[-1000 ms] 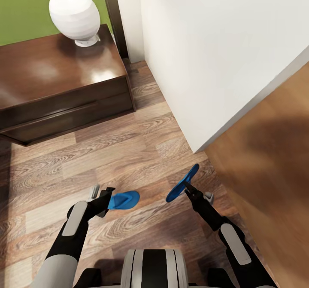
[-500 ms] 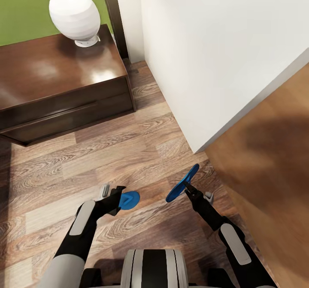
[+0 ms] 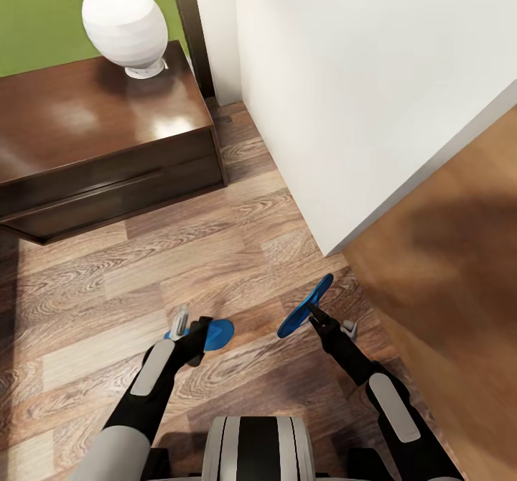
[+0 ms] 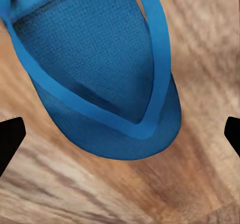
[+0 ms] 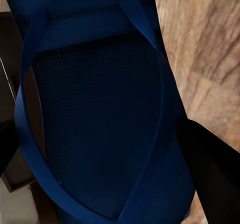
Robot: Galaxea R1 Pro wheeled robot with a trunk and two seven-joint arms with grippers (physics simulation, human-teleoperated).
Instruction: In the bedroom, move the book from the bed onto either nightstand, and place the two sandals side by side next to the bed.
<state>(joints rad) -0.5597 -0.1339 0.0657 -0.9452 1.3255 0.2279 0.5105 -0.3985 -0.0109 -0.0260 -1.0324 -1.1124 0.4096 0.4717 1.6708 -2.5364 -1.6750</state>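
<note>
One blue sandal (image 3: pixel 218 334) lies flat on the wood floor, and the left wrist view shows its strap and sole (image 4: pixel 100 58) close up. My left gripper (image 3: pixel 192 332) hovers over its middle, open, with the fingertips (image 4: pixel 10 139) wide apart on either side. My right gripper (image 3: pixel 314 314) is shut on the other blue sandal (image 3: pixel 305 307), held tilted up off the floor; that sandal (image 5: pixel 100 108) looks dark in the right wrist view. A dark-brown nightstand (image 3: pixel 86 129) with a glossy top stands ahead to the left. The book is out of view.
A white round lamp base (image 3: pixel 126 29) sits on the nightstand's back corner. A white wall corner (image 3: pixel 359 93) juts out ahead to the right, with a tan wooden surface (image 3: pixel 459 265) beside it. Bare plank floor (image 3: pixel 179 258) lies between nightstand and sandals.
My left arm has moved right and now covers the middle of the sandal on the floor. That sandal has stayed put. The right arm and its sandal have not moved.
</note>
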